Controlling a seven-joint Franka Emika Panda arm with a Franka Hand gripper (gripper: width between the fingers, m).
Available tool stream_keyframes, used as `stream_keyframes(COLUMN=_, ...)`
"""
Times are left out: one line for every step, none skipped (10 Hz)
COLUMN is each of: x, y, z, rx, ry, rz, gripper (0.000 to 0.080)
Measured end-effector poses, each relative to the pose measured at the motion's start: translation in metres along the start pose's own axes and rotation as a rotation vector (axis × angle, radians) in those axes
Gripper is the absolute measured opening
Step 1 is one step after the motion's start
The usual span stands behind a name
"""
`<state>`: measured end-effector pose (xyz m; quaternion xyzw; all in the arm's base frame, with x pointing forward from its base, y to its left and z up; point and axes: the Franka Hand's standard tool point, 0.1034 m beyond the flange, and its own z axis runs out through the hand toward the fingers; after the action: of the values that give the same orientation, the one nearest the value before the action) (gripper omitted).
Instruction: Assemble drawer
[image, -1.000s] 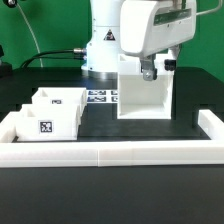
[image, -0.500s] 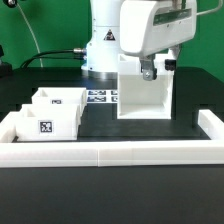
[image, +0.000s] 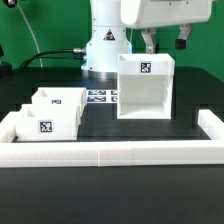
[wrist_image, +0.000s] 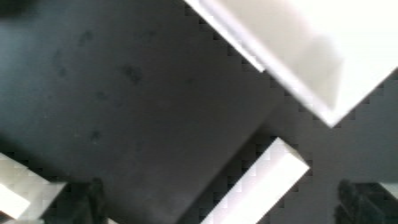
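Observation:
The tall hollow box shell of the drawer stands upright on the black table, a square tag on its far wall. Two knobbed trays sit side by side at the exterior view's left, each with a tag. My gripper hangs above the shell's top rim, open and empty, clear of the shell. The wrist view is blurred. It shows a white shell part, a white strip and my dark fingertips far apart at the frame's corners.
A long low white border wall runs along the front and turns back at both ends. The marker board lies flat behind the trays. The robot's white base stands at the back.
My gripper has risen from the shell's top rim to above it. The shell stays in place, and its tag now shows.

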<state>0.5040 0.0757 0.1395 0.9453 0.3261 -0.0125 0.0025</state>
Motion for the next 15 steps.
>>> stream_keyframes(x=0.0, y=0.0, z=0.001, rx=0.002, ry=-0.002, rz=0.0, gripper=0.065)
stream_keyframes(x=0.0, y=0.0, z=0.001, rx=0.001, ry=-0.002, rz=0.0, gripper=0.065)
stream_keyframes(x=0.0, y=0.0, z=0.001, rx=0.002, ry=-0.002, rz=0.0, gripper=0.065)
stream_keyframes(x=-0.002, y=-0.001, z=0.001, rx=-0.003, ry=0.005, rz=0.015, gripper=0.065)
stream_keyframes(x=-0.01, y=-0.005, z=0.0, rx=-0.013, ry=0.019, rz=0.045, gripper=0.065)
stream_keyframes(x=-0.024, y=-0.015, z=-0.001, rx=-0.023, ry=0.032, rz=0.138, gripper=0.065)
stream_keyframes(x=-0.033, y=-0.025, z=-0.002, rx=-0.046, ry=0.045, rz=0.262, gripper=0.065)
stream_keyframes(x=-0.042, y=-0.04, z=-0.003, rx=-0.048, ry=0.044, rz=0.344, gripper=0.065)
stream_keyframes(x=-0.046, y=-0.054, z=-0.001, rx=-0.056, ry=0.038, rz=0.465, gripper=0.065)
stream_keyframes(x=-0.046, y=-0.06, z=0.001, rx=-0.047, ry=0.036, rz=0.523, gripper=0.065)
stream_keyframes(x=-0.047, y=-0.062, z=0.004, rx=-0.031, ry=0.033, rz=0.573, gripper=0.065)
stream_keyframes(x=-0.047, y=-0.061, z=0.004, rx=-0.031, ry=0.034, rz=0.566, gripper=0.065)
stream_keyframes(x=-0.047, y=-0.061, z=0.004, rx=-0.031, ry=0.033, rz=0.566, gripper=0.065)
stream_keyframes(x=-0.047, y=-0.061, z=0.004, rx=-0.031, ry=0.033, rz=0.566, gripper=0.065)
stream_keyframes(x=-0.047, y=-0.061, z=0.004, rx=-0.031, ry=0.033, rz=0.566, gripper=0.065)
